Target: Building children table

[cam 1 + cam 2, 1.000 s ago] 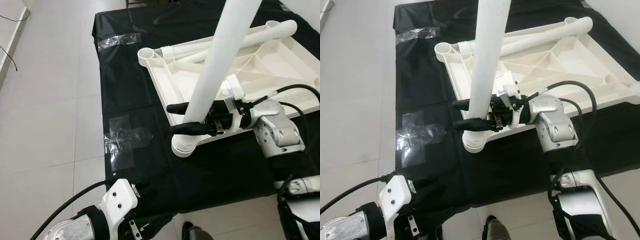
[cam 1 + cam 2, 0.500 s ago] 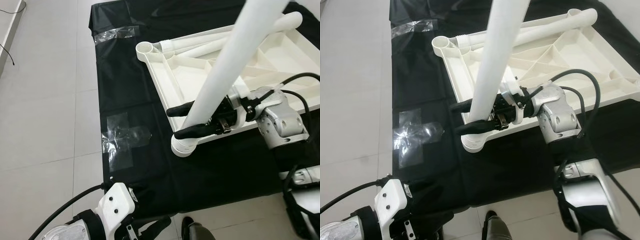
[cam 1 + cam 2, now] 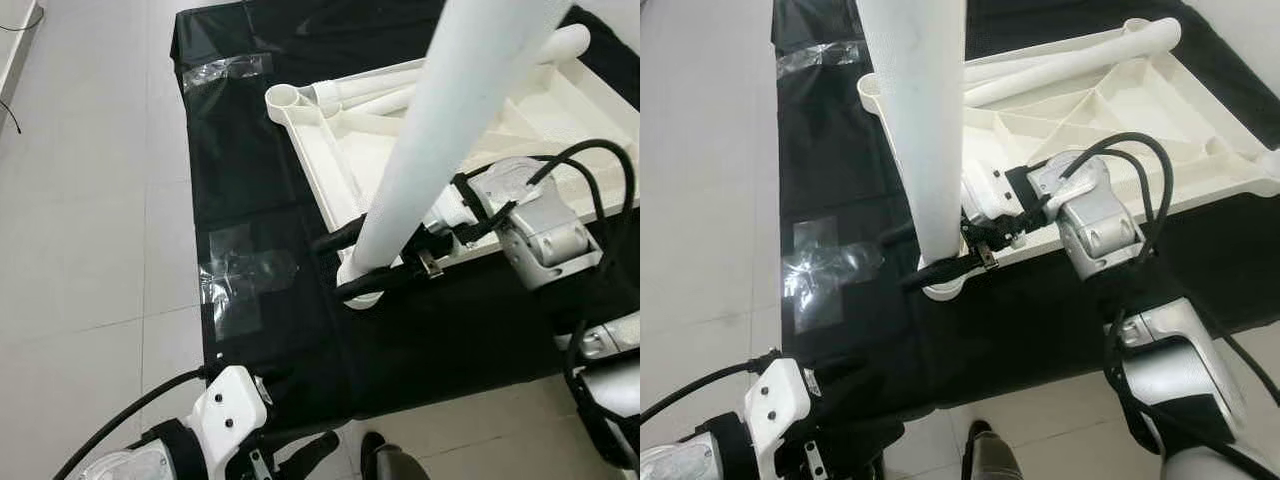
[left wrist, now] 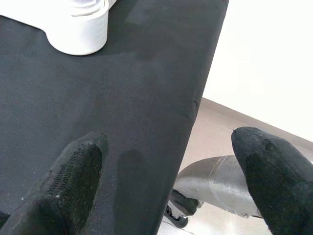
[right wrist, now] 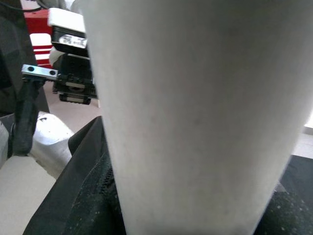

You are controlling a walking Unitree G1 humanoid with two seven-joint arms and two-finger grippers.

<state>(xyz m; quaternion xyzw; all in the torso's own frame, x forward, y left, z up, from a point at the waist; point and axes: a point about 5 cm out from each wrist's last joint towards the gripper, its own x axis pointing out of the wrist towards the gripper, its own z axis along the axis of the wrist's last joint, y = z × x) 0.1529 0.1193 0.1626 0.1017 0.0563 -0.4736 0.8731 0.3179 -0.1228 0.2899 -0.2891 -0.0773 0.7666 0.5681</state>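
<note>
Holding idle at 7 o'clock of the head views: left gripper (image 4: 161, 186), low beside the near edge of the black cloth (image 3: 250, 190), fingers (image 4: 73, 181) spread wide apart with nothing between them. Seen along those fingers: cloth edge, pale floor, white socket (image 4: 80, 29) at the far end.

Noted at 9 o'clock on the cloth: clear tape patches (image 3: 240, 275), a second strip (image 3: 225, 70) toward 11 o'clock.

Centre: white table leg (image 3: 450, 130), tall tube tilted slightly, lower end seated in or at the near corner socket (image 3: 360, 295) of the upturned table panel (image 3: 340, 170). Whether fully pushed home: cannot tell. Right gripper (image 3: 365, 262) reaching in from 3 o'clock, fingers clamped on the leg just above the socket, one each side.

Toward 1 o'clock: further white legs (image 3: 1080, 55) lying loose along the far rim of the panel, not fitted. Far-left corner socket (image 3: 283, 97) open, empty.

Progress, as judgement: early to middle. One leg at its socket and under grip; remaining legs still to be stood and seated; table then to be turned upright. Panel resting on the covered tabletop, ribs upward.
</note>
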